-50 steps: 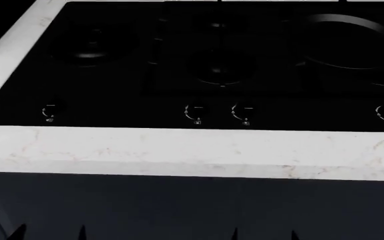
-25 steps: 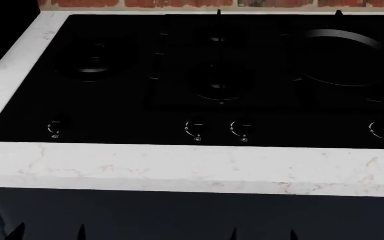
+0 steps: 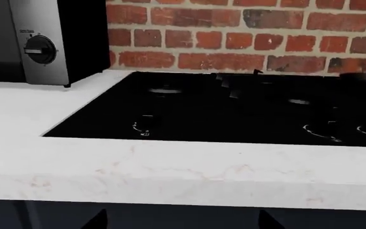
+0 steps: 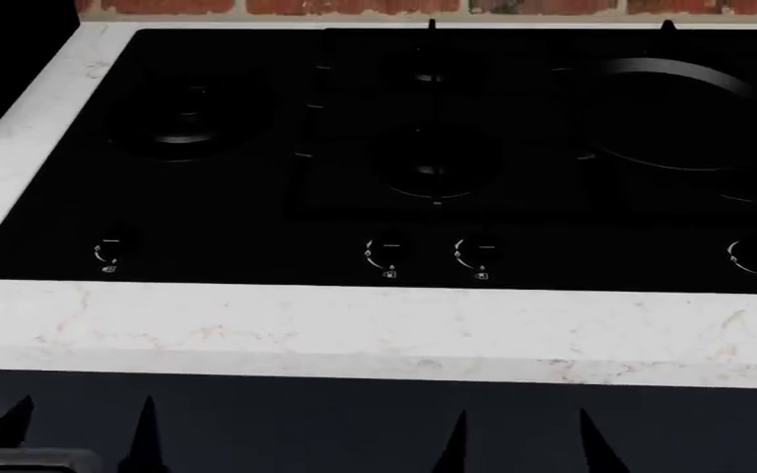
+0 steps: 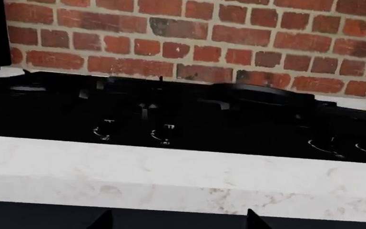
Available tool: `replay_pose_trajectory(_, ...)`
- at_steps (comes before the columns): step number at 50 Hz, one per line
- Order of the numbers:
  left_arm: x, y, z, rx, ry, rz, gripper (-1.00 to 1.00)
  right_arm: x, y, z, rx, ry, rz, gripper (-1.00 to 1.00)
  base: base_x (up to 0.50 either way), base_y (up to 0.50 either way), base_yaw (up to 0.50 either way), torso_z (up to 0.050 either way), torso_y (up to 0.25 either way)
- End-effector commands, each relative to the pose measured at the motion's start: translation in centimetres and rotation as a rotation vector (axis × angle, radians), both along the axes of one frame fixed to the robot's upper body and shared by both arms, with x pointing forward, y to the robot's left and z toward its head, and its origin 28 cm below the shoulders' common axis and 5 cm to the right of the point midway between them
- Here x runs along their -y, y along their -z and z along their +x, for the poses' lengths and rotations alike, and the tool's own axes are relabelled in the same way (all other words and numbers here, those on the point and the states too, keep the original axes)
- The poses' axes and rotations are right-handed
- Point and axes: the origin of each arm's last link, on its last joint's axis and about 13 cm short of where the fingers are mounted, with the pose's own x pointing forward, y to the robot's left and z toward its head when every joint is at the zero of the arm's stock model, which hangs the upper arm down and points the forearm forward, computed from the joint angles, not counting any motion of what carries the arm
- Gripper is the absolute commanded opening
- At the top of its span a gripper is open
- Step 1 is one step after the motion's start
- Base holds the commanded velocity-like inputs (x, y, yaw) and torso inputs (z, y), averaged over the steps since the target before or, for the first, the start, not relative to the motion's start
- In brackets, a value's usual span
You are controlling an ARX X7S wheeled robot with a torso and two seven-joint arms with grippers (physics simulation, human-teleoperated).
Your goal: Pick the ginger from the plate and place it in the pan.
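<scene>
Down at the lower edge of the head view, both pincers show only as dark fingertip points below the front edge of the white marbled tabletop [image 4: 352, 330]. The left pincer [image 4: 76, 434] has its two tips spread apart with nothing between them, and the right pincer [image 4: 523, 439] stands likewise parted and empty. Each wrist view shows the same pair of separated tips against the dark cabinet front.

A black stovetop [image 4: 287, 207] is set into the tabletop, with round burners and a row of knob marks along its near edge. The pan [image 4: 674, 113] sits on the far right burner, its grey-glinting rim catching light; in the right wrist view it appears as a low dark shape [image 5: 262, 93] before the red brick wall [image 5: 234, 38]. A silver appliance with a dial [image 3: 40, 40] stands on the tabletop beside the stove's left end.

Neither the ginger nor the plate appears in any view.
</scene>
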Motion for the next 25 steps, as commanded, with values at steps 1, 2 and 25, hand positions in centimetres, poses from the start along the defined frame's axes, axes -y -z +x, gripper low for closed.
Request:
replay_pose_trajectory(1,0.2,-8.5,-0.9,0.070,0.024,0.025,1.00,0.4,-7.9,-0.4,0.128,-0.009,-0.046,1.00,0.00,0.00,0.00,0.000,0.000)
replay_pose_trajectory(2,0.2,-8.8,-0.9,0.083,0.025,0.024,1.00,0.4,-8.2,-0.4,0.131,-0.008,-0.044,1.00,0.00,0.00,0.00,0.000,0.000)
replay_pose_trajectory(25,-0.7,-20.3,-4.9,0.214,0.071,0.093,1.00,0.7,-19.8,-4.6,0.322,-0.022,-0.067,1.00,0.00,0.00,0.00,0.000,0.000)
